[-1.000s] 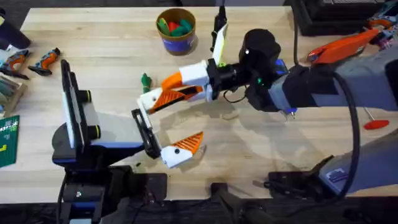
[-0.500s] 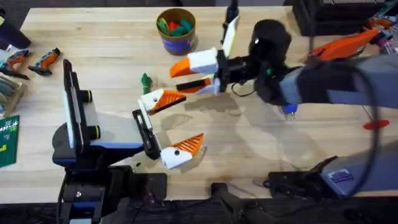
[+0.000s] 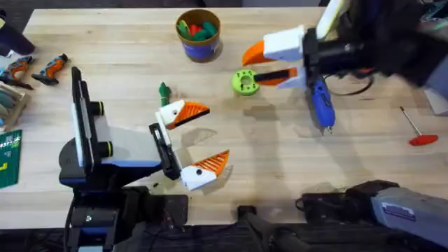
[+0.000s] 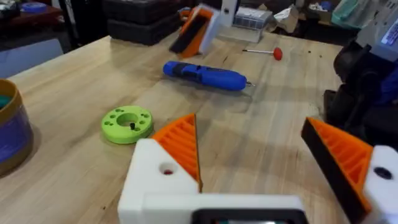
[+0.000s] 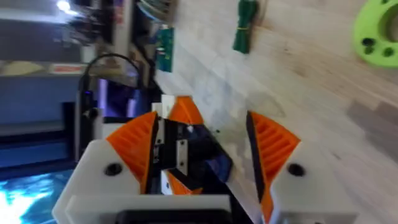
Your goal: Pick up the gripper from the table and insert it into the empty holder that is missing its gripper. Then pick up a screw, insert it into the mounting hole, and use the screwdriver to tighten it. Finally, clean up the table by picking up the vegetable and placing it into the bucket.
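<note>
While arm blurs above, right tool [image 3: 269,61] apart, left tool [image 3: 192,140] apart, bucket [image 4: 9,134] cut off.

No text, label or number is legible

We see a pale wooden table [image 3: 126,63] carrying a blue, tan-rimmed round bucket [image 3: 199,42], a green plastic disc [image 3: 245,82], a chunky blue screwdriver [image 3: 322,106], a slender green toy vegetable [image 3: 164,92] and a thin red-handled tool [image 3: 418,133].

One screwdriver [image 3: 321,105], one bucket [image 3: 199,33] (several toys inside).
</note>
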You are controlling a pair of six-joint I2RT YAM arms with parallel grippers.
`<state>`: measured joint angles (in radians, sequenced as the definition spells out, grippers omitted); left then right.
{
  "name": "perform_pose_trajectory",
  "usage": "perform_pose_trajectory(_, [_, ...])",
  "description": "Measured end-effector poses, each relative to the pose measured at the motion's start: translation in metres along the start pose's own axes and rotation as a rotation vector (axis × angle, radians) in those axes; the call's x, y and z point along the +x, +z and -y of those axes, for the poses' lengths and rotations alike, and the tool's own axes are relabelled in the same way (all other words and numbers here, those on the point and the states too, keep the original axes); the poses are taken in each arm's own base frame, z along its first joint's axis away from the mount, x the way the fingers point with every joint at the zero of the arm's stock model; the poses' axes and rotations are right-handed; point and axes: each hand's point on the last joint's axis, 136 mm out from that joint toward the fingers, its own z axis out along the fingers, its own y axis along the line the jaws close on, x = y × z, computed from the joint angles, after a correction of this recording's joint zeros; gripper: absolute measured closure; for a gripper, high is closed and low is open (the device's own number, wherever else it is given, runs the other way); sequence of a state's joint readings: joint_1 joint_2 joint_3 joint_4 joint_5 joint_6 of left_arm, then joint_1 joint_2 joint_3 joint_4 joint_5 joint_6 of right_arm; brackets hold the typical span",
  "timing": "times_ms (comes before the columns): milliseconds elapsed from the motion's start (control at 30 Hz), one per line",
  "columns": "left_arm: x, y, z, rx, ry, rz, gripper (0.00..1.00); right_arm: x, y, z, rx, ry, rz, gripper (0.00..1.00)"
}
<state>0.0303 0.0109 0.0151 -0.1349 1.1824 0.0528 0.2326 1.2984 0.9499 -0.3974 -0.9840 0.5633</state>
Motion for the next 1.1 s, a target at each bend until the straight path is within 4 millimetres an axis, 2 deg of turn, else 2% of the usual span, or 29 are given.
perform_pose_trajectory(267, [0.0,0.0,0.0,0.0,0.0,0.0,0.015,-0.01,-0.027,-0.011,0.308,-0.175,-0.001,0.252])
perform_pose_trajectory(500, [0.0,0.0,0.0,0.0,0.0,0.0,0.015,-0.021,-0.036,0.001,0.613,-0.274,-0.052,0.254])
perform_pose_trajectory(833, [0.0,0.0,0.0,0.0,0.0,0.0,0.015,-0.044,-0.019,0.034,0.907,-0.348,-0.169,0.254])
perform_pose_trajectory(1100, [0.0,0.0,0.0,0.0,0.0,0.0,0.015,-0.049,0.015,0.075,1.028,-0.366,-0.284,0.262])
